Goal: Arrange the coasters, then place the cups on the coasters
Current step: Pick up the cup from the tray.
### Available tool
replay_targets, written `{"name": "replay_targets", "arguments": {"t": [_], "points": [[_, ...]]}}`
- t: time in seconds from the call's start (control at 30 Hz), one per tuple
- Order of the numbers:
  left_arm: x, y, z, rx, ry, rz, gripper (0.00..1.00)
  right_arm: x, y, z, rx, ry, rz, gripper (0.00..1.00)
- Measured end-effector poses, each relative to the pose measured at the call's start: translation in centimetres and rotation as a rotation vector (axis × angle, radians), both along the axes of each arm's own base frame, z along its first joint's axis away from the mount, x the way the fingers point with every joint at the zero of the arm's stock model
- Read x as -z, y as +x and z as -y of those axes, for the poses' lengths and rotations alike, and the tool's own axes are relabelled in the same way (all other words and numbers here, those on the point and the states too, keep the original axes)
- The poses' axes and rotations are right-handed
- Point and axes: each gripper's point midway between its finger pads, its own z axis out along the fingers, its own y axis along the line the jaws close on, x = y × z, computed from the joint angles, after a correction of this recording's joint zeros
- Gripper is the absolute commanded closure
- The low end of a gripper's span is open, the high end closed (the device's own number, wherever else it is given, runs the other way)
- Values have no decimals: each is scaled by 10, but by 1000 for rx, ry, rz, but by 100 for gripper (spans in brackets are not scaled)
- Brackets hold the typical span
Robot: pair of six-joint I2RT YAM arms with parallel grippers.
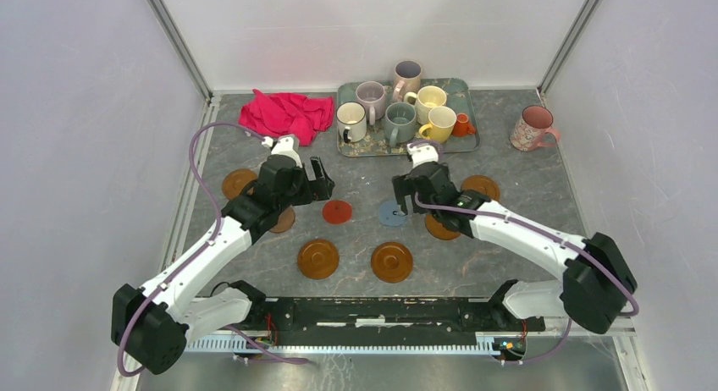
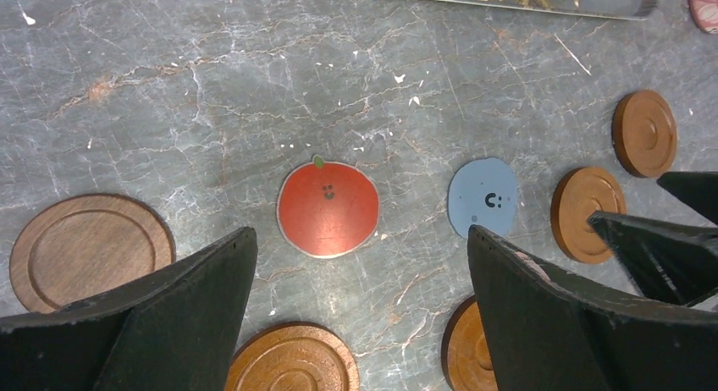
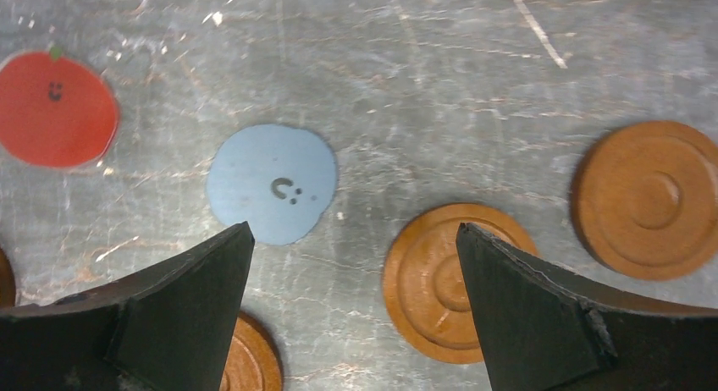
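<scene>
Coasters (image 1: 318,259) are lying flat on the table (image 1: 364,167), with the red coaster (image 2: 328,208) and blue coaster (image 3: 272,184) mid-table. Cups (image 1: 400,123) are crowding the teal tray (image 1: 460,93) at the back, pink floral mug (image 1: 532,128) standing off-tray on the right. I'm hovering my left gripper (image 2: 360,239) over red and my right gripper (image 3: 354,230) beside blue, both spread wide and holding nothing.

Stone look, gloss and matt plastic

The worktop (image 2: 212,95) is smooth marbled grey with a dull sheen and white flecks. Ahead of the left tool (image 2: 360,235) lies a thin red coaster (image 2: 328,208), satin-smooth with a pale edge. The blue coaster (image 3: 272,184) ahead of the right tool (image 3: 353,228) is flat and matt. The amber coasters (image 3: 450,281) by that tool look glossy and ringed. The dark coaster (image 2: 85,249) left of the left tool shows matt wood grain. Both tools' fingers are matt black plastic.
</scene>
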Motion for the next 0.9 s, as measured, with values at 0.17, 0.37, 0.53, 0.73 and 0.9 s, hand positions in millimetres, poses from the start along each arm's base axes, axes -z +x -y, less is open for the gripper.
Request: {"name": "replay_targets", "arguments": {"t": [0.17,0.37,0.53,0.73,0.9], "points": [[-6,2,0,15,14,20,0,-17,9,28,117,37,60,2],[-10,0,-2,37,40,35,0,-29,25,51,224,64,116,2],[-12,-1,-2,61,53,44,0,-30,40,53,255,55,116,2],[-36,28,16,63,37,72,0,-46,55,39,246,87,136,2],[-38,70,38,56,38,80,0,-55,53,40,238,98,149,2]]}}
